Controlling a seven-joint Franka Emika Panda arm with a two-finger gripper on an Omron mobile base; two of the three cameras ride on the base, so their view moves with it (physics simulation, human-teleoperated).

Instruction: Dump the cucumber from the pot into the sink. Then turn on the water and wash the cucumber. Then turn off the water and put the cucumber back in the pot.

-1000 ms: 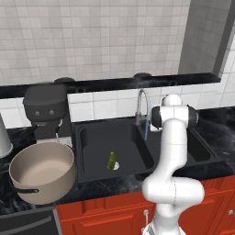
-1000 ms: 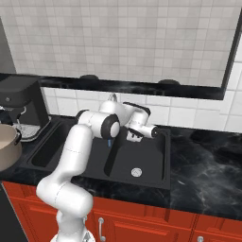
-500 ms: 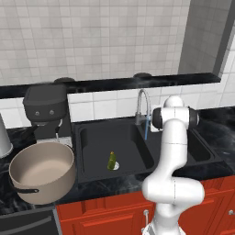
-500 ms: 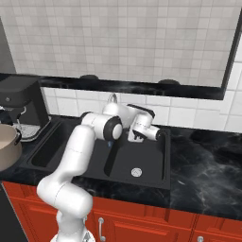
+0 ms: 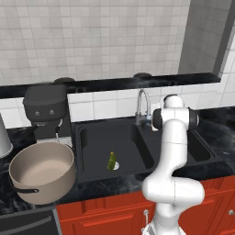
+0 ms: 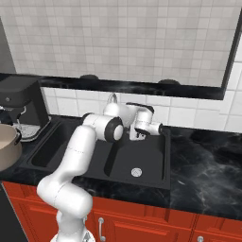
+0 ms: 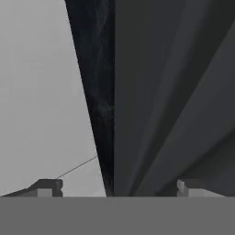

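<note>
The cucumber (image 5: 111, 160) lies on the floor of the left basin of the sink (image 5: 87, 137), beside the round drain. It looks light, stiff and smooth, likely slippery once wet, so a pinch across its short middle would suit best. The pot (image 5: 40, 176) sits on the counter (image 5: 215, 133) left of the sink, right beside its edge. The tool (image 6: 147, 126) hangs by the faucet (image 5: 141, 104) with its tips spread wide, holding nothing.

Black coffee machine (image 5: 46, 112) on the black marble counter (image 6: 208, 184) at left, red cabinets (image 5: 105, 218) below, white tiled wall (image 5: 92, 41) behind, dark ledge (image 6: 142, 87) above backsplash.
</note>
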